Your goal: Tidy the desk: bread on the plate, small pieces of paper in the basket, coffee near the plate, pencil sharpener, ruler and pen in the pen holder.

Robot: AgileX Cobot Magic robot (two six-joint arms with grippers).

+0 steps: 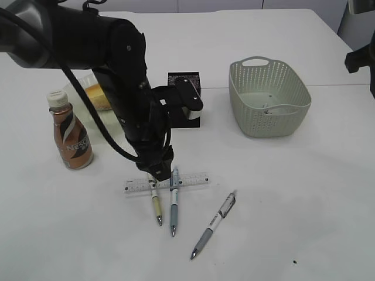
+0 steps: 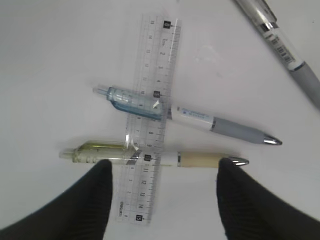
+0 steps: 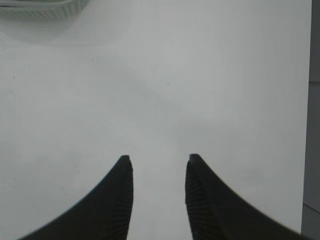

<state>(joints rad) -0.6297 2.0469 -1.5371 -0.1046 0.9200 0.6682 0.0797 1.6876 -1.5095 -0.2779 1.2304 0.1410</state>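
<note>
Left gripper (image 2: 162,175), jaws spread, above a clear ruler (image 2: 150,120) lying across two pens on the table (image 1: 293,193): blue-barrelled pen (image 2: 190,116), yellow-barrelled pen (image 2: 150,157); right gripper (image 3: 159,172) parted, holding nothing.

ruler (image 1: 166,183) lying across two pens, yellow pen (image 1: 155,204) left of blue pen (image 1: 173,202); third pen (image 1: 214,224) lying apart to their right. coffee bottle (image 1: 69,132) standing far left, bread (image 1: 98,96) sitting behind it. pen holder (image 1: 186,99) sitting behind the ruler, basket (image 1: 268,96) sitting right of it.
</note>
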